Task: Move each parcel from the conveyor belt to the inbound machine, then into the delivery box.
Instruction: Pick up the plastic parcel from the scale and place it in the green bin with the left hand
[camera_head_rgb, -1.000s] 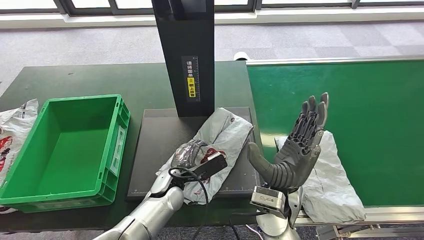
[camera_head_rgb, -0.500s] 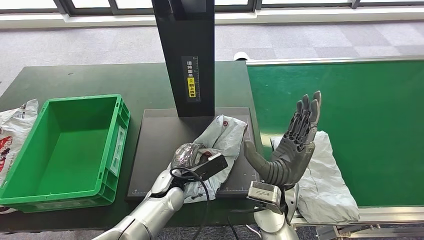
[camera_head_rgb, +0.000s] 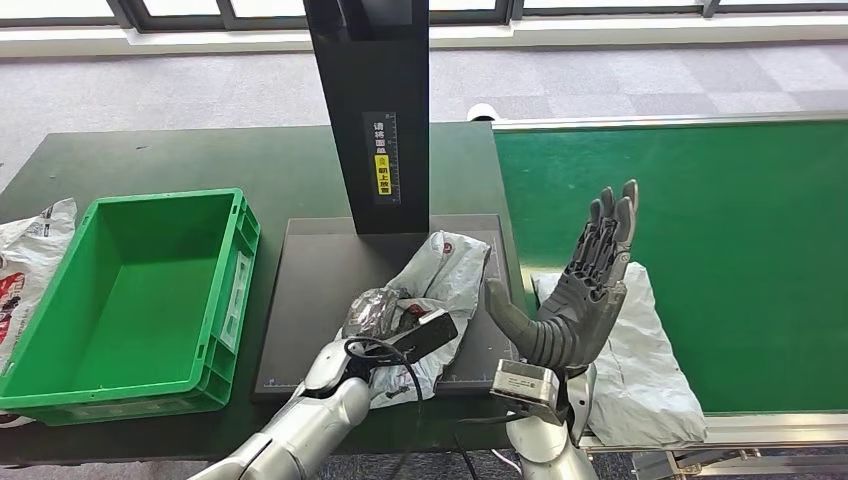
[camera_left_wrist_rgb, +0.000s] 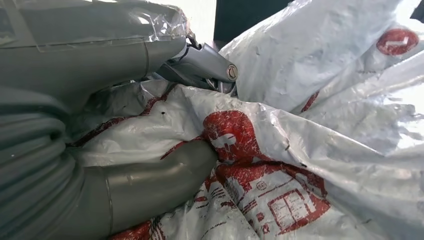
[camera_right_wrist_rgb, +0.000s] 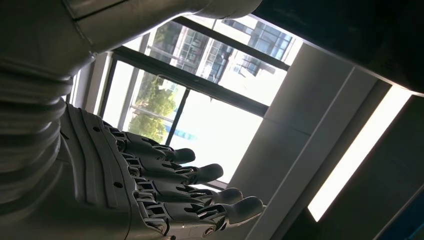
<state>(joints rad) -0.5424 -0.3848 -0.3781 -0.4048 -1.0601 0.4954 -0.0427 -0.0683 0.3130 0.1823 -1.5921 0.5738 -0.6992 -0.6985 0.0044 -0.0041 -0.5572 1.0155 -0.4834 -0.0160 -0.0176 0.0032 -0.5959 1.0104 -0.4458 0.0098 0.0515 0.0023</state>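
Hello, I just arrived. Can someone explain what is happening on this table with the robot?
The robot's left hand grips a crumpled white parcel on the black platform of the inbound machine. Its right hand is raised and open, holding nothing, above a second white parcel lying at the near edge of the green conveyor belt. The green delivery box on the left has no parcel inside yet. Another bag lies beside the box.

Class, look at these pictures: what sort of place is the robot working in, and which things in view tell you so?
Probably a mock-up parcel sorting station. A green conveyor belt carries a grey plastic parcel, the left hand grips another parcel on a black scanning platform beneath a post, and a green crate stands beside it.
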